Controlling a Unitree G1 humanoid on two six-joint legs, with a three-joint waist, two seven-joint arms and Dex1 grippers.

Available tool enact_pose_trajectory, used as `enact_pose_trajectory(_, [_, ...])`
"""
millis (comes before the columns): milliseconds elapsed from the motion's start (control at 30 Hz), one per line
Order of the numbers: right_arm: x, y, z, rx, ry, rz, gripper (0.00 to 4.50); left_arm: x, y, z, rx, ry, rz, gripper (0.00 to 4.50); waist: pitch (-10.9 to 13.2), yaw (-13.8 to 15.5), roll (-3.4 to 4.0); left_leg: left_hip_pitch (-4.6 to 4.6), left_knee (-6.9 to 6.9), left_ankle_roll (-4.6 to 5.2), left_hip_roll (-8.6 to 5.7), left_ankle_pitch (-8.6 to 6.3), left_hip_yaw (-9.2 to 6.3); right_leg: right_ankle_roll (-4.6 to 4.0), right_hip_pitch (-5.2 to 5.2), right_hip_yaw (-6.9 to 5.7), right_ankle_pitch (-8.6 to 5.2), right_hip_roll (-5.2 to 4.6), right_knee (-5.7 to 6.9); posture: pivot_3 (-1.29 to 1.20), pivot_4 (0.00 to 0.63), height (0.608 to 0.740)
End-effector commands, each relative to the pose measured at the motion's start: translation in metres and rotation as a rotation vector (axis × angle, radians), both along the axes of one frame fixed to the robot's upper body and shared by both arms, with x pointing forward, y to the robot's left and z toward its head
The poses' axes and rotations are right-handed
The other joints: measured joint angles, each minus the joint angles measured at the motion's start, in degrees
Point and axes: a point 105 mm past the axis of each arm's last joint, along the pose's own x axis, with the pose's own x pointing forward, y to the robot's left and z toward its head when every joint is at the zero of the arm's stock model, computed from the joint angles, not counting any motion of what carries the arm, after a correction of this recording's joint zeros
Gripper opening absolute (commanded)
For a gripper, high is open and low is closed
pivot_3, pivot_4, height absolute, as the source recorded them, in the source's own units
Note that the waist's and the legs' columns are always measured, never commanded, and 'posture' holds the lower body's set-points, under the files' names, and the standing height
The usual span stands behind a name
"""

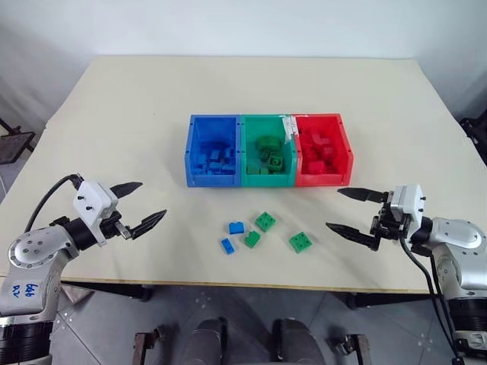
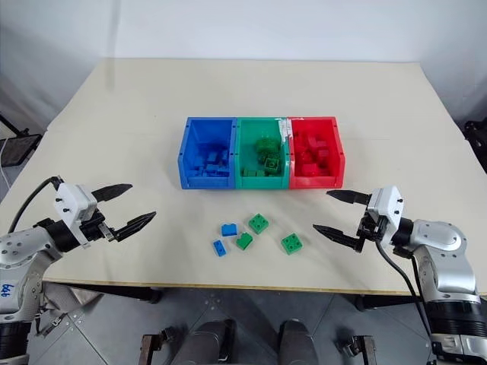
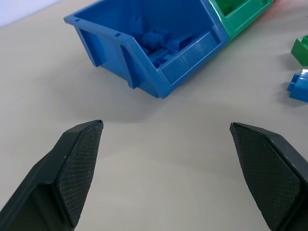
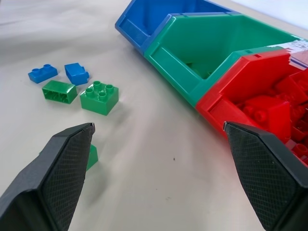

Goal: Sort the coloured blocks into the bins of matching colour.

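We've got both arms out low over the cream table (image 1: 114,99), our left gripper (image 1: 139,205) spread wide and empty off to the left, our right gripper (image 1: 355,211) just as wide and empty over on the right. Between them, near the front edge, five loose bricks sit clustered: two blue bricks (image 1: 237,226) (image 1: 227,245) and three green bricks (image 1: 265,220) (image 1: 252,239) (image 1: 300,242). Just behind them stands the row of bins, blue bin (image 1: 190,152), green bin (image 1: 245,163), red bin (image 1: 346,156), each already holding bricks of its own colour.
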Motion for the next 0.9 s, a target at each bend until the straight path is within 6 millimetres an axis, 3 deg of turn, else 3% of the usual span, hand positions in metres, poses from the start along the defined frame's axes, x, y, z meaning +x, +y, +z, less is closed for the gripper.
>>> enact_pose_trajectory(33, [-0.004,0.002,0.012,0.023,-0.045,0.005,4.48,0.0,0.005,0.008,0.061,-0.044,0.005,4.5,0.0,0.0,0.0,0.0,0.0,0.0,0.0,0.0,0.0,0.0,0.0,0.0,0.0,0.0,0.0,0.0,0.15,0.74])
enact_pose_trajectory(233, [-0.009,-0.012,0.01,-0.001,-0.026,-0.042,4.48,-0.001,-0.019,0.007,0.035,-0.024,-0.096,4.5,0.0,0.3,0.0,0.0,0.03,0.01,-0.01,-0.01,0.0,0.0,0.02,0.0,0.0,-0.02,0.0,0.0,0.15,0.74])
enact_pose_trajectory(400, [-0.021,-0.052,0.006,-0.063,-0.043,-0.18,4.48,-0.008,-0.063,-0.012,0.034,0.027,-0.308,4.5,0.0,0.9,0.0,-0.01,0.08,0.05,-0.04,-0.03,0.03,0.02,0.03,0.0,0.02,-0.03,-0.02,0.0,0.15,0.74])
enact_pose_trajectory(600, [-0.039,-0.094,-0.016,-0.182,0.036,-0.263,4.48,-0.026,-0.108,-0.011,0.025,0.023,-0.518,4.5,0.0,1.3,0.0,0.0,0.11,0.07,-0.02,-0.05,0.07,0.02,0.12,0.0,0.02,0.02,-0.09,0.0,0.15,0.74])
enact_pose_trajectory(667, [-0.039,-0.096,-0.021,-0.214,0.054,-0.241,4.48,-0.028,-0.113,-0.01,0.023,0.02,-0.538,4.5,0.0,1.0,0.01,0.09,0.09,0.07,0.0,-0.05,0.15,0.02,0.19,0.04,0.02,0.03,-0.1,0.0,0.15,0.74])
enact_pose_trajectory(767, [-0.031,-0.078,-0.021,-0.222,0.069,-0.144,4.48,-0.027,-0.113,-0.009,0.019,0.015,-0.531,4.5,0.0,0.0,0.04,0.37,0.04,0.04,0.12,-0.09,0.2,0.01,0.42,0.06,0.02,0.15,-0.15,0.0,0.15,0.74])
enact_pose_trajectory(900, [-0.019,-0.034,-0.02,-0.241,0.119,0.102,4.48,-0.025,-0.103,-0.013,0.034,0.014,-0.47,4.5,0.1,-0.4,0.09,0.59,0.08,0.01,0.26,-0.14,0.19,-0.02,0.69,0.05,0.03,0.25,-0.26,0.0,0.15,0.74])
